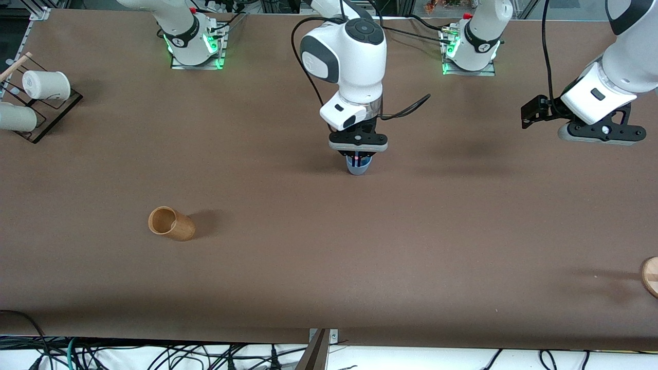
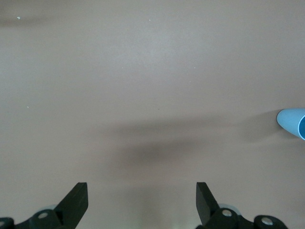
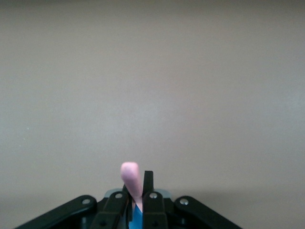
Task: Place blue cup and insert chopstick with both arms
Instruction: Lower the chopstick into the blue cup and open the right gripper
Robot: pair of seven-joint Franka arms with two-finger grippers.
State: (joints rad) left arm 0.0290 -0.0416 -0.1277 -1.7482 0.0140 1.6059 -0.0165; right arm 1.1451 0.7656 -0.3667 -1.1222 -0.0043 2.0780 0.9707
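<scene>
Two grippers on view. Right gripper [image 1: 358, 153] pinches the pink chopstick [image 3: 130, 180] between closed fingers, directly over the blue cup [image 1: 358, 167]; chopstick's lower end is hidden, so whether it reaches into the cup is unclear. Cup stands upright mid-table. Left gripper [image 1: 601, 134] hangs with fingers [image 2: 76, 200] spread wide, holding nothing, over bare table [image 1: 462, 231] toward the left arm's end; that arm waits. Brown cup [image 1: 171, 223] stands upright at about 8 o'clock from the blue cup, nearer the front camera.

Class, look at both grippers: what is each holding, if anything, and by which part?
The right gripper, over the blue cup, is shut on the chopstick below its top end. The open left gripper holds nothing.
</scene>
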